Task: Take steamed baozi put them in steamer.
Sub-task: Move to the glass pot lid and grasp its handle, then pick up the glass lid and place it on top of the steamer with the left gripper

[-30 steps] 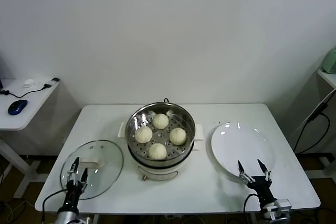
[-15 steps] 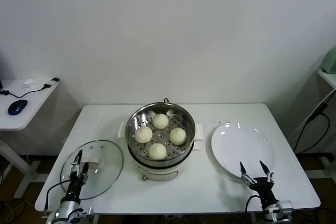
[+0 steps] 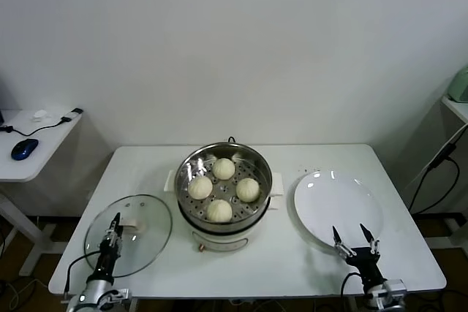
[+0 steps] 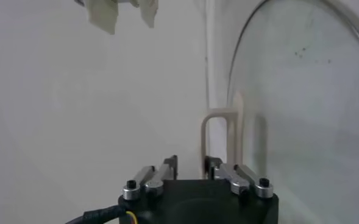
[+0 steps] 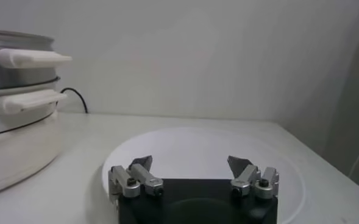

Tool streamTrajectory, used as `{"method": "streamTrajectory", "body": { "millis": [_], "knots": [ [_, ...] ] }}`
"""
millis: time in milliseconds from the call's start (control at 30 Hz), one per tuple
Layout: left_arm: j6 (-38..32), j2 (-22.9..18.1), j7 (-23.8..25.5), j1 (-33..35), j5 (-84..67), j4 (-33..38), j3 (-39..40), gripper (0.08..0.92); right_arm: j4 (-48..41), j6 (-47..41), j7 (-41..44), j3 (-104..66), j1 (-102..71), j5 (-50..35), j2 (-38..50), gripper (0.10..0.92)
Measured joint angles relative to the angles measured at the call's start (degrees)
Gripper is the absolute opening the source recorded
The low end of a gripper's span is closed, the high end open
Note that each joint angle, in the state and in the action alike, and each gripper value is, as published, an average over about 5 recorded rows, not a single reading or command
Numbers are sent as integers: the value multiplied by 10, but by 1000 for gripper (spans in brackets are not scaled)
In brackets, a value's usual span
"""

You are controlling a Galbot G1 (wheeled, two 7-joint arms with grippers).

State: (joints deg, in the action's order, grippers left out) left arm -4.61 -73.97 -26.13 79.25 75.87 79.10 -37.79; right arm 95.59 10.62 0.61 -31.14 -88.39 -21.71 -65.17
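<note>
Nearest the robot, the left hand (image 3: 115,226) hangs low over the near part of the glass lid (image 3: 150,242). Its fingers are about half closed and still closing, with nothing pinched between them. In the left wrist view the bar of the lid's white handle (image 4: 219,131) stands between the fingertips, close to the right one. The right hand (image 3: 350,235) sits at the near rim of the white plate (image 3: 336,199), fingers spread wide and empty. The bare plate stretches away in front of it.

Beyond both hands, roughly midway between them on the table (image 3: 292,268), stands the steamer (image 3: 256,162). All four steamed baozi (image 3: 219,210) rest apart from one another on its perforated tray. None is left on the plate, so the loading looks finished.

What seems left is either to pull both hands clear or to cover the pot. For the lid, the left hand is well set. Its fingers already straddle the handle's bar, so they need not spread first and can go on closing on it. Clamp the bar squarely, since a grip on one end would probably let the glass swing. Lift straight up before carrying it across, to keep it high over the steamer's side handle (image 5: 33,58). Then lower it level so its rim does not press the nearest bun. The right hand should stay low by the plate, out of that path.
</note>
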Motion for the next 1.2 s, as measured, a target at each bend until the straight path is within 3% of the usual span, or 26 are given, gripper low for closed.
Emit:
{"method": "streamTrajectory", "body": {
  "millis": [200,300,533,867,1200],
  "knots": [
    [2,-3,1,3,0,3,-1,166,5,0,0,-1,-2,3,0,823],
    [6,-2,6,8,-8,16,-5,132,8,-1,0,-2,-3,4,0,823],
    [29,12,55,33,-64,91,-24,133,18,-9,-6,-8,-3,14,-3,823],
    [104,39,175,50,-138,261,-43,133,31,-27,-15,-24,5,45,-15,823],
    [206,31,280,10,-103,384,50,133,37,-32,-15,-27,5,74,-19,823]
  ]
}}
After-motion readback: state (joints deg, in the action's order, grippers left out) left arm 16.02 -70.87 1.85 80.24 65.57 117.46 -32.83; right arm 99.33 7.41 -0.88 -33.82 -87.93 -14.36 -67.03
